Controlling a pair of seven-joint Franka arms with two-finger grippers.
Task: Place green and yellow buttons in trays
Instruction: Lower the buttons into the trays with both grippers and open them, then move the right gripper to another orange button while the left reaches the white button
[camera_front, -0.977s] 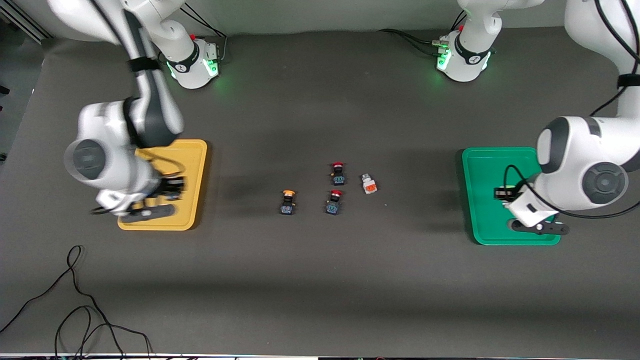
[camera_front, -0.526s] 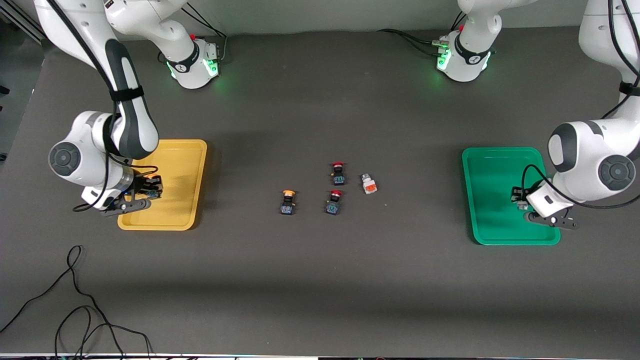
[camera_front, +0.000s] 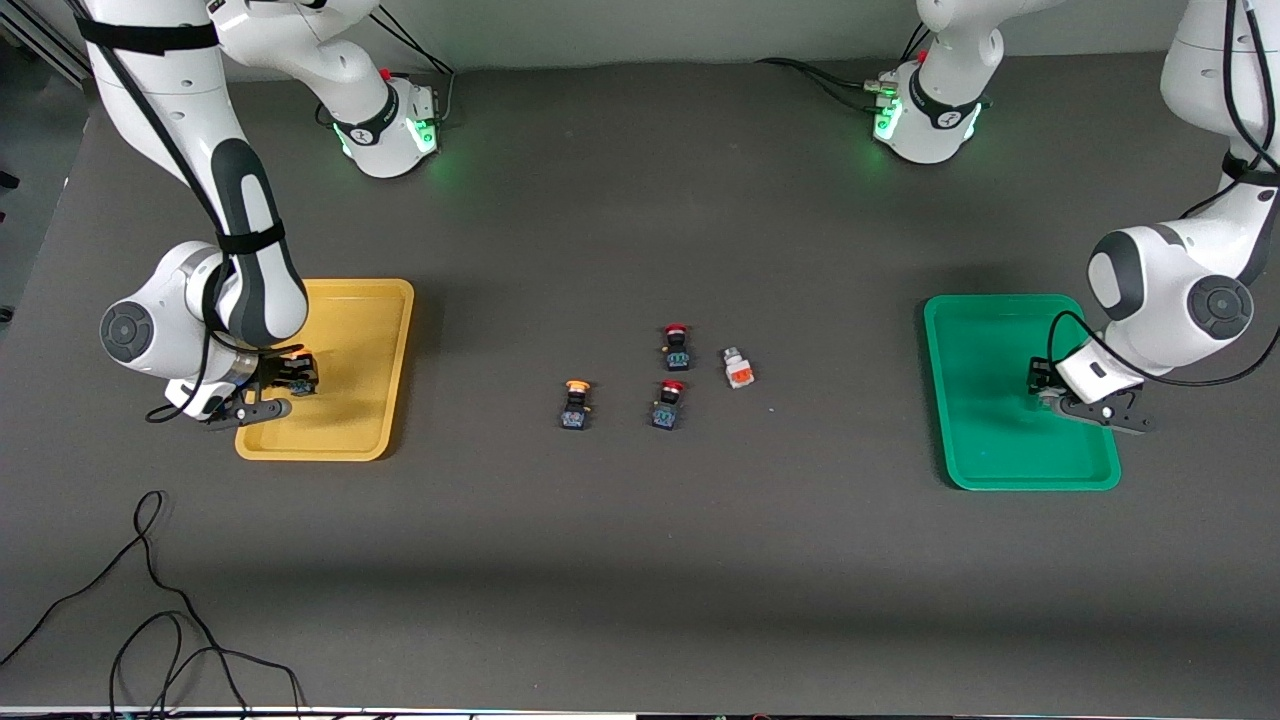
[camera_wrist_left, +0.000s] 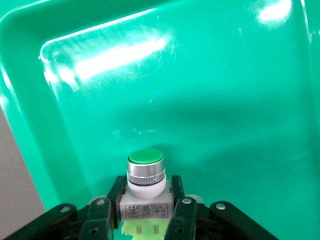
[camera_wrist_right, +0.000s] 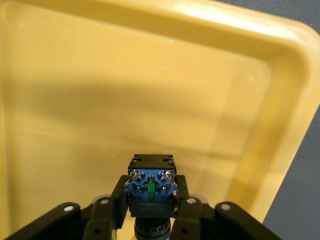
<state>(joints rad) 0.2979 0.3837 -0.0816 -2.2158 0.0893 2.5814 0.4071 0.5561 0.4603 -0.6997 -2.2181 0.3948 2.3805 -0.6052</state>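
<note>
My left gripper (camera_front: 1042, 386) (camera_wrist_left: 146, 189) hangs low over the green tray (camera_front: 985, 440) (camera_wrist_left: 210, 100), near its edge at the left arm's end of the table. It is shut on a white-bodied green button (camera_wrist_left: 145, 170). Low over the yellow tray (camera_front: 365, 330) (camera_wrist_right: 125, 90) is my right gripper (camera_front: 292, 380) (camera_wrist_right: 151, 189). Its fingers grip a black-bodied yellow button (camera_wrist_right: 150, 197), whose blue terminal end faces the wrist camera. Between the trays, a yellow-capped button (camera_front: 575, 404) and a white button with an orange-red face (camera_front: 738, 369) lie on the table.
Two black buttons with red caps (camera_front: 676, 347) (camera_front: 668, 404) lie between the yellow-capped and the white one. A loose black cable (camera_front: 150, 600) curls on the table near the front edge, at the right arm's end. Both arm bases stand along the table's back edge.
Both arms have swung outward and come down. Each gripper now sits lower over its tray, closer to the tray's outer edge. Each still holds its button.
</note>
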